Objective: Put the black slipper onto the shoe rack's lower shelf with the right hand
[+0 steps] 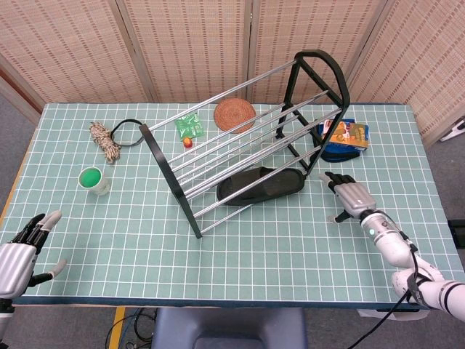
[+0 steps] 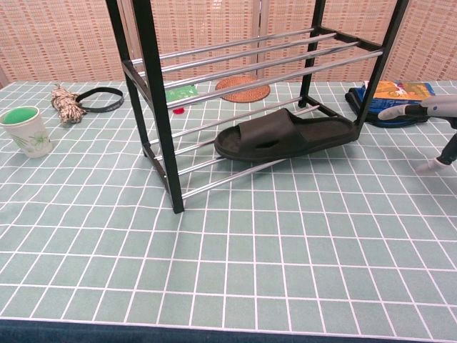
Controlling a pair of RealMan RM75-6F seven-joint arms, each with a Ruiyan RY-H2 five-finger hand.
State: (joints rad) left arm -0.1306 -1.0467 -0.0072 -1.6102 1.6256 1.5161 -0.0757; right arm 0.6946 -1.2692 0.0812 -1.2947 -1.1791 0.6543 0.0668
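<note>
The black slipper (image 1: pixel 260 185) is lying on the shoe rack's lower shelf (image 1: pixel 240 190), its long side running along the bars (toe pointing left). The right hand (image 1: pixel 352 196) is hovering just right of the rack, fingers spread, holding nothing. The left hand (image 1: pixel 16 254) is sitting open at the table's (image 1: pixel 240 254) near-left edge.

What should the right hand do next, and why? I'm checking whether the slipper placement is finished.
Probably draw the right hand back to rest. It is open, clear of the black slipper, which already lies on the rods of the shoe rack's lower shelf, but the hand is moving back towards it.
</note>
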